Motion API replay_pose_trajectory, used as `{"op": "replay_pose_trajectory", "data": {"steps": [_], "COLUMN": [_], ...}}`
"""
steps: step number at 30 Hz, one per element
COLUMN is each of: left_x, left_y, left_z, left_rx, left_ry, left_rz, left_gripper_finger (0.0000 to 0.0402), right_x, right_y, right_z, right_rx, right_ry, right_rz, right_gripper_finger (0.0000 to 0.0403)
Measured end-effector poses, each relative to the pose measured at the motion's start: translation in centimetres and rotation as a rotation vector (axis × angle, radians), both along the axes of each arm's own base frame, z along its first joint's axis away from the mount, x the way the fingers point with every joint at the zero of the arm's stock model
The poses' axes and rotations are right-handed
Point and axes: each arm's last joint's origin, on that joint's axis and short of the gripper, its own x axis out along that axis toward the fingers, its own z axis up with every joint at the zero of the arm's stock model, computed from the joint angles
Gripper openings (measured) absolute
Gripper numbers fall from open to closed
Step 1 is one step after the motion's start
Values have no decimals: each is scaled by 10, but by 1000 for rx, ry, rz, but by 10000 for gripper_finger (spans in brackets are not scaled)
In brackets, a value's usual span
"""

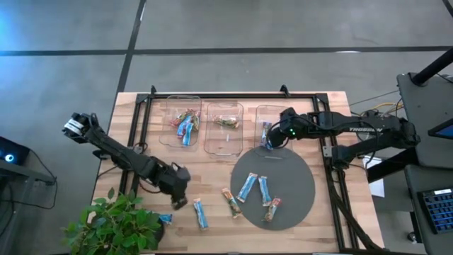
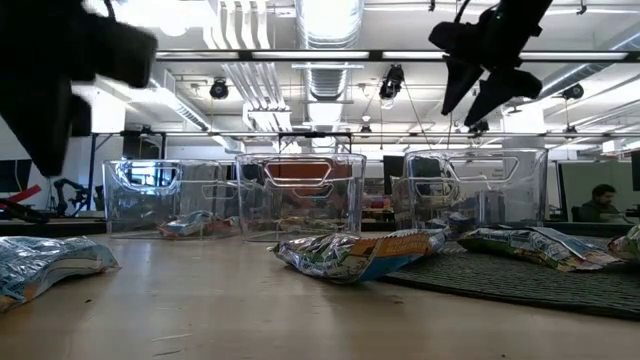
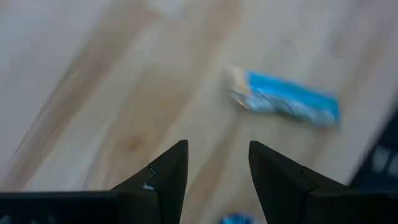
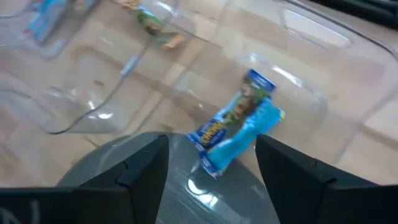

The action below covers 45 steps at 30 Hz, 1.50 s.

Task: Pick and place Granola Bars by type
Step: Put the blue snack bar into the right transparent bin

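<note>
Granola bars lie about the table. On the round grey mat are two light blue bars and a tan one. On the bare wood are a tan bar and two light blue ones. My right gripper hangs open above the right bin, where a blue bar lies by the near wall. My left gripper is open over the wood, with a light blue bar lying flat ahead of its fingers.
Three clear bins stand in a row at the far side: the left bin holds several bars, the middle bin holds a tan one. A potted plant sits at the near left corner. Black rails frame the table.
</note>
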Motion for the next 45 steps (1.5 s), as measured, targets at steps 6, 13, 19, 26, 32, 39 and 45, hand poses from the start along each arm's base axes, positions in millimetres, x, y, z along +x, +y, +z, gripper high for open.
{"op": "replay_pose_trajectory", "data": {"steps": [6, 13, 19, 26, 32, 39, 45], "left_x": [-9, -18, -14, -10, -5, -3, -3], "left_y": [-27, -47, -53, -59, -62, -64, -65], "left_z": [7, -12, -24, -42, -46, -55, -59], "left_rx": [55, 112, 89, 29, 32, 45, 13], "left_ry": [-70, 4, 49, 136, 99, 118, 138], "left_rz": [-340, -548, -597, -670, -665, -667, -714], "left_gripper_finger": [153, 153, 153, 153, 152, 149, 145], "right_x": [2, 2, 2, 2, 0, -1, -1], "right_y": [0, 0, 0, 2, 4, 5, 5], "right_z": [1, 0, -2, -7, -14, -17, -17], "right_rx": [-18, -18, -12, 8, 29, 44, 43], "right_ry": [-14, -6, -1, 7, 21, 26, 27], "right_rz": [38, 39, 42, 46, 34, 35, 36], "right_gripper_finger": [224, 224, 224, 224, 224, 224, 224]}}
